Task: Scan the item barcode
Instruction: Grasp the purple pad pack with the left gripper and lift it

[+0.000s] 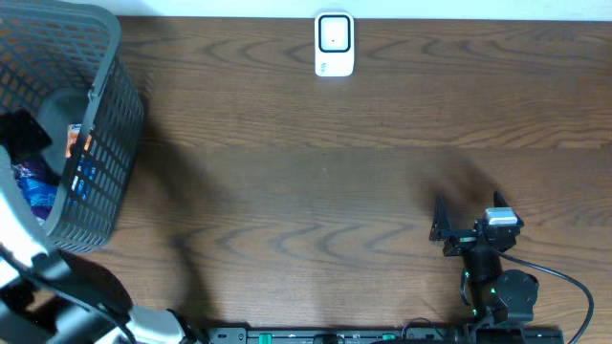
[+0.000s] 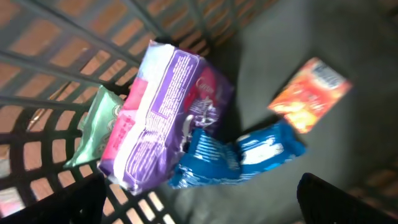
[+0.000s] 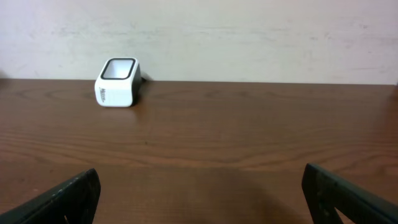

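Overhead: basket (image 1: 105,96) sits at the left of the table (image 1: 287,191), with the items inside. The scanner (image 1: 334,44) is at the far edge, well apart. The right gripper (image 1: 438,222) is front right.

Left wrist: the left gripper (image 2: 214,199) is in the basket, jaws spread wide, holding nothing. Below it the purple pack (image 2: 158,118) leans on a green packet (image 2: 96,124) and touches a blue packet (image 2: 236,158). An orange packet (image 2: 311,93) lies apart. The purple pack looks light and soft, and its crinkly film is likely slippery. Best to pinch it across the raised edge. No barcode visible.

Right wrist: the right gripper is wide open and empty, facing the scanner.
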### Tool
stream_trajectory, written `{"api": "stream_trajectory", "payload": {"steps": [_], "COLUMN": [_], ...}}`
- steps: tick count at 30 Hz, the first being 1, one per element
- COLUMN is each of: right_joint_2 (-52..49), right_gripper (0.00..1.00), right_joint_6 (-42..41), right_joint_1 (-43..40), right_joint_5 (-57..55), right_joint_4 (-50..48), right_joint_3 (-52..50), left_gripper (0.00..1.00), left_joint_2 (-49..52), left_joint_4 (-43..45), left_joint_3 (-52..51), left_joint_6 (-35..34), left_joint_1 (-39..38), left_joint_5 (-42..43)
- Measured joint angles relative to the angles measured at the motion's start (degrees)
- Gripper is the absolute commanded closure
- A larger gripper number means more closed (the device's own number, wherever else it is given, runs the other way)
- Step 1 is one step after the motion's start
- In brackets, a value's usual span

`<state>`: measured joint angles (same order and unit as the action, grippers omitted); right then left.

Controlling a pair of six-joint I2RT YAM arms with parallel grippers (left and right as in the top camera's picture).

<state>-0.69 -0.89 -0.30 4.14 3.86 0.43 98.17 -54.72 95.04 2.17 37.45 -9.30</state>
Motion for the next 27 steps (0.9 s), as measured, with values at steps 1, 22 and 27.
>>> {"api": "stream_trajectory", "payload": {"steps": [1, 22, 27], "right_joint_2": [0.0, 0.0, 0.0], "right_gripper": [0.01, 0.01, 0.01], "right_joint_6": [0.0, 0.0, 0.0], "right_joint_1": [0.0, 0.0, 0.0], "right_joint_5": [0.0, 0.0, 0.0], "right_joint_4": [0.0, 0.0, 0.0], "right_joint_3": [0.0, 0.0, 0.0], "left_gripper": [0.02, 0.22, 0.9], "left_joint_2": [1.2, 12.1, 14.2], "left_joint_4": [0.1, 4.4, 4.5], "left_joint_3": [0.0, 0.0, 0.0], "left_joint_6": [0.9, 6.8, 7.8], "left_joint_1": [0.0, 6.0, 6.0], "left_joint_5": [-0.7, -3.9, -1.0]}}
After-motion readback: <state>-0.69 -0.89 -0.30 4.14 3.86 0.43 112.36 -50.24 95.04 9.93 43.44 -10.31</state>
